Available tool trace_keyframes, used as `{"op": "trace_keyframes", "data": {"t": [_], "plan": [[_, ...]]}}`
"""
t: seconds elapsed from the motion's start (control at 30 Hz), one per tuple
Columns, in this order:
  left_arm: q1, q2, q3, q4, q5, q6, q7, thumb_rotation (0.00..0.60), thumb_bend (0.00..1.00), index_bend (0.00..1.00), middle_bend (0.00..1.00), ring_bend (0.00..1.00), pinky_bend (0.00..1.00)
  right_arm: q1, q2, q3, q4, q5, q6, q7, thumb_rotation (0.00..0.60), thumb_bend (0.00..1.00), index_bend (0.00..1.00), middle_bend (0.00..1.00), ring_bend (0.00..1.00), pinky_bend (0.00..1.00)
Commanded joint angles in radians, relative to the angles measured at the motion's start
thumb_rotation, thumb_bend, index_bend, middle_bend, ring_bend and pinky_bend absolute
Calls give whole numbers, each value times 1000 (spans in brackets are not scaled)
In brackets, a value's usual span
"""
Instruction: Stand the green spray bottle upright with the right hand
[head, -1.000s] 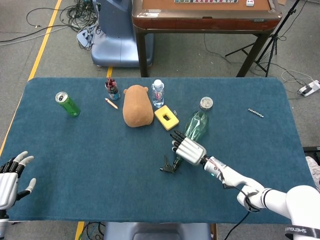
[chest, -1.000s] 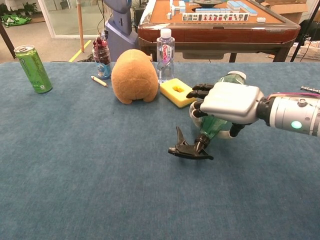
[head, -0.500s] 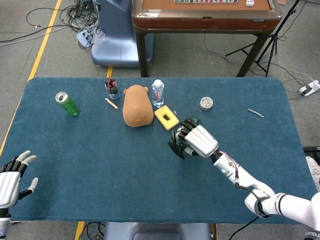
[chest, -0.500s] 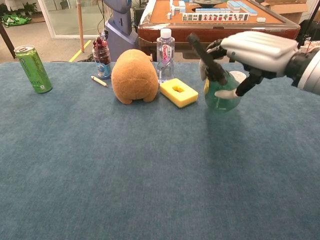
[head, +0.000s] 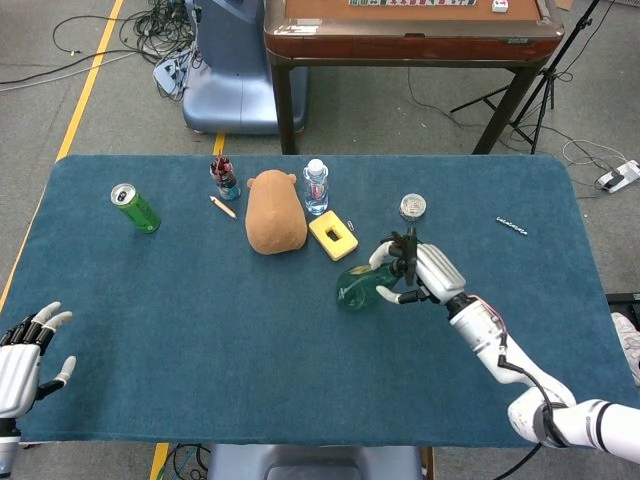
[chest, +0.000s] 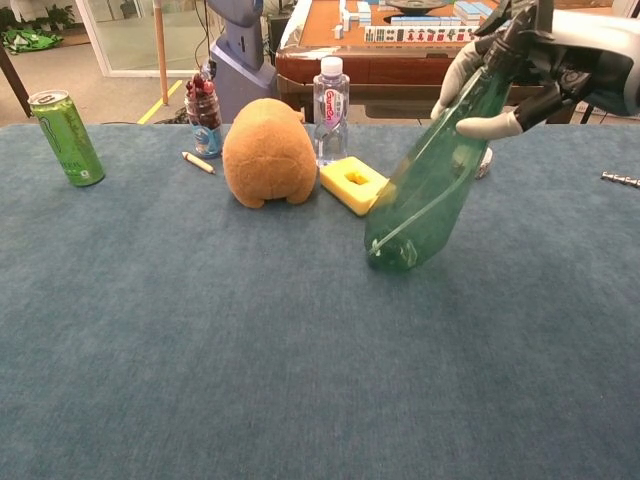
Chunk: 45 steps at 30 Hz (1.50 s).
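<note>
Blue cloth covers the bench (head: 200, 340), and the green spray bottle (chest: 430, 190) is now near its middle, toward the right edge. One second ago it lay flat with the nozzle on the cloth; now its base rests low and the neck is raised, tilted, so I judge it almost upright. The right robot hand (chest: 560, 60) grips the neck, fingers closed around it. The left robot hand (head: 25, 350) is open at the near left corner.
</note>
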Motion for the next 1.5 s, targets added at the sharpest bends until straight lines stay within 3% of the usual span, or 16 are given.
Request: {"op": "trace_keyframes", "data": {"t": [0.03,0.17,0.4,0.63,0.9,1.07,1.3,1.5], "plan": [[0,0,0,0,0,-1,0,600,359,216,139,161,219,-5,47,28,-51,69,-66,78,600,433,775,412,189,205],[1,0,0,1,-1,0,-2,600,359,216,139,161,219,3,80,51,-74,109,-128,141,600,433,775,407,189,205],[0,0,0,2,-2,-1,-3,600,359,216,139,161,218,30,109,74,-84,148,-199,128,600,433,775,403,189,204],[1,-1,-1,5,-5,-1,-5,600,359,216,139,161,218,91,137,82,-93,193,-290,13,600,433,775,402,189,204],[5,-6,0,9,-6,4,-9,600,359,216,139,161,217,139,124,65,-109,206,-312,-144,600,433,768,372,187,199],[8,-8,0,15,-10,6,-13,600,359,216,139,161,217,137,118,56,-116,186,-301,-178,600,400,629,338,168,164],[6,-6,-1,16,-8,4,-10,600,359,217,139,160,214,122,124,55,-118,144,-293,-154,600,200,442,265,105,102],[4,-5,0,9,-4,1,-6,600,359,217,139,161,214,110,130,56,-119,117,-283,-126,600,118,379,229,77,77]]}}
